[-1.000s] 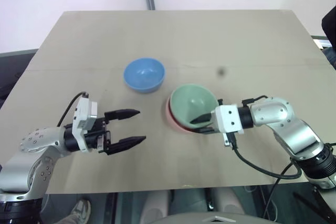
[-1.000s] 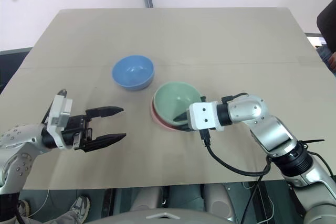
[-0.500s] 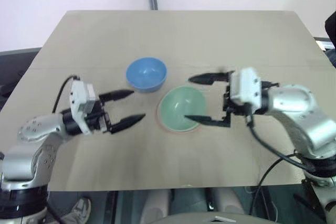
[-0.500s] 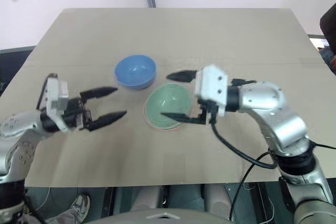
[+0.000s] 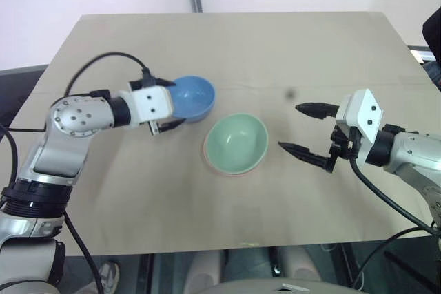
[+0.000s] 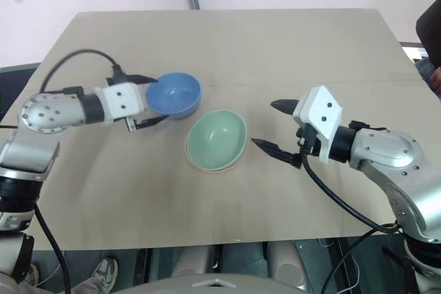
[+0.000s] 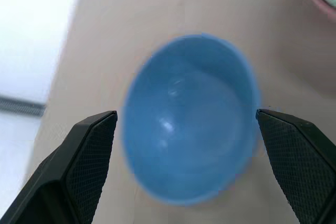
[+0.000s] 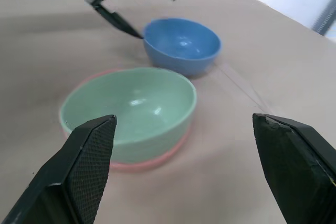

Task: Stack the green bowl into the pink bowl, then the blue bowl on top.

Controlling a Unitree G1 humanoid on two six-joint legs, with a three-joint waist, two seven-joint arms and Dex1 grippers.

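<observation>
1. The green bowl [image 5: 237,144] sits nested inside the pink bowl [image 8: 137,162], near the middle of the table [image 5: 275,53]. Only a thin pink rim shows beneath the green one.
2. The blue bowl [image 5: 190,98] stands upright on the table, just beside the stacked pair, on their far left side and apart from them.
3. The left gripper [image 6: 147,99] is at the blue bowl's left side, its black fingers spread wide. One finger is toward the bowl's far side and the other toward its near side.
4. In the left wrist view the blue bowl [image 7: 190,116] lies between the two fingers [image 7: 84,156], with a gap on each side. The claw is open and grips nothing.
5. The right gripper [image 5: 303,129] hovers to the right of the stacked bowls, clear of them. Its fingers [image 5: 313,109] point toward the stack and stand wide apart, holding nothing.
6. In the right wrist view the green bowl [image 8: 131,109] is close in front, with the blue bowl [image 8: 181,43] behind it.
</observation>
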